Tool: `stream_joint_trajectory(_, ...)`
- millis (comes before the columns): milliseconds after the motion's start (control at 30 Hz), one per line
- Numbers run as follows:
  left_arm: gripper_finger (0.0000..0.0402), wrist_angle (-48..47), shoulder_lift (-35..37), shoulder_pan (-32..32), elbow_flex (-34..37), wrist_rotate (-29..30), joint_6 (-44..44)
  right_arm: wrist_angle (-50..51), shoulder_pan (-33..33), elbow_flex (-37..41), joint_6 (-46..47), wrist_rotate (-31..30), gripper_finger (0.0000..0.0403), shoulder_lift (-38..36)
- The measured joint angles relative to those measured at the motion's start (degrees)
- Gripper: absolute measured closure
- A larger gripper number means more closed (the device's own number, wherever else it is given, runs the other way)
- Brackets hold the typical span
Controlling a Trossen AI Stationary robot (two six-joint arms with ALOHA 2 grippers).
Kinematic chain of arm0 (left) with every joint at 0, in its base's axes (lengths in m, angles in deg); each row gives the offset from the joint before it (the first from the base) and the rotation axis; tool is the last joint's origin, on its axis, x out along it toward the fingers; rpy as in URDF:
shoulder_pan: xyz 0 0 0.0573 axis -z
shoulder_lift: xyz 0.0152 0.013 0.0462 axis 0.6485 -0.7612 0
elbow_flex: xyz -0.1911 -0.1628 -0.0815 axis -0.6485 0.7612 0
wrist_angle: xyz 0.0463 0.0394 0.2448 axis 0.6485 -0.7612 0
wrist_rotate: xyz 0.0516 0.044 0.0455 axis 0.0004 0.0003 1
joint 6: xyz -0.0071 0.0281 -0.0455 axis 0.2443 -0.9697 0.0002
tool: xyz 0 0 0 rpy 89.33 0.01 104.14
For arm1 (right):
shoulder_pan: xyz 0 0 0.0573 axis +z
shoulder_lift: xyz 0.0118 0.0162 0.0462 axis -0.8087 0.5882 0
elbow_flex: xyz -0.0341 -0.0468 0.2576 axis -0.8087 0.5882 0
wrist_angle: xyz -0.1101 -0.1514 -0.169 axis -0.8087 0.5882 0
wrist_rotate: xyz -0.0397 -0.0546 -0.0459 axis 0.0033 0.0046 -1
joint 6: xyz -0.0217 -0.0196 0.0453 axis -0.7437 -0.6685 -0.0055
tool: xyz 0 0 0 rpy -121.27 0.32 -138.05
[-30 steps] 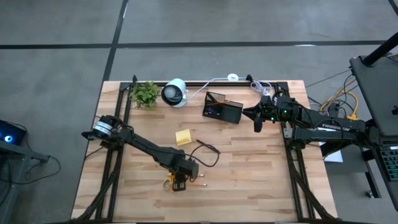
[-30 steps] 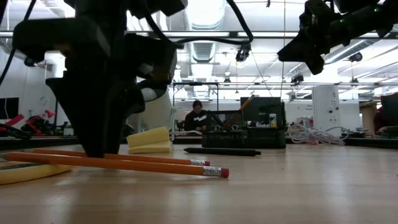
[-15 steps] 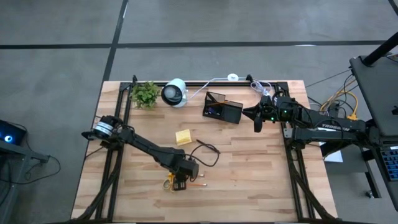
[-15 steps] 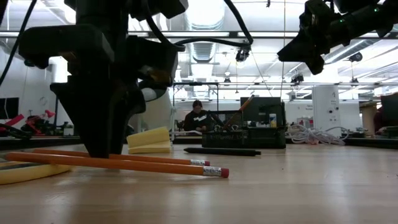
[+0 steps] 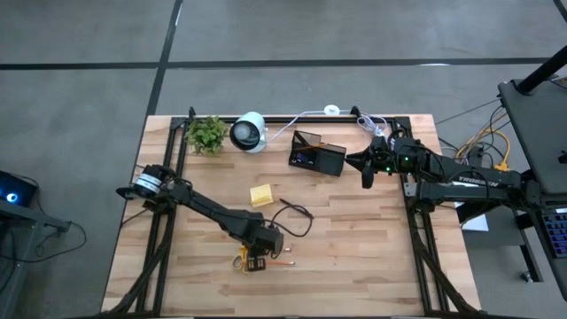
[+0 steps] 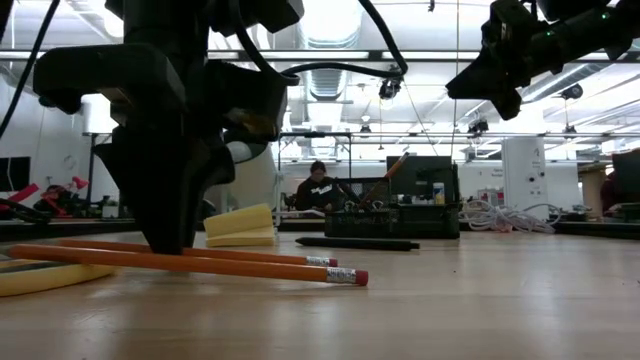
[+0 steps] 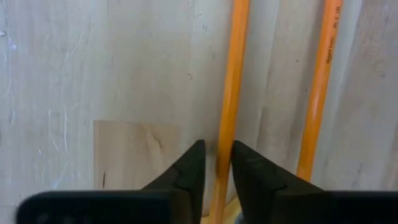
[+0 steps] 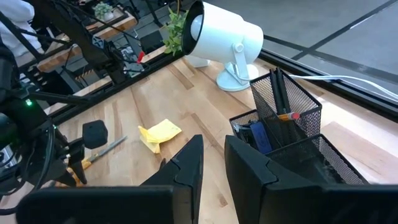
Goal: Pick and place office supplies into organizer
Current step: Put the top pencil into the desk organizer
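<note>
Left end effector (image 7: pixel 216 163) pinching a pencil (image 7: pixel 229 106)
We see its fingers narrowed around it, lower centre; the right end effector (image 5: pixel 366 175) hovers nearly closed, empty.

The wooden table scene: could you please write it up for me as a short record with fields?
left gripper: low over the wooden table, fingers closed around one orange pencil
second orange pencil: lying beside it, untouched
right gripper: raised beside the black mesh organizer, holding nothing
yellow sticky-note pad: on the table, between organizer and left gripper
black pen: lying in front of the organizer
</note>
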Motion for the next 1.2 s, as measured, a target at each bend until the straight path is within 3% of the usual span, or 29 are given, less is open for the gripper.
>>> stream_joint_trajectory(167,0.0391,0.18,0.00,0.02,0.02,-0.67,0.02,-0.02,-0.01,0.01,-0.26,-0.02,0.0346,0.00)
stream_joint_trajectory(1200,0.0390,0.10,5.81,-3.39,-0.12,1.89,-2.14,-0.04,-0.01,0.01,-0.48,-0.04,0.0346,0.00)
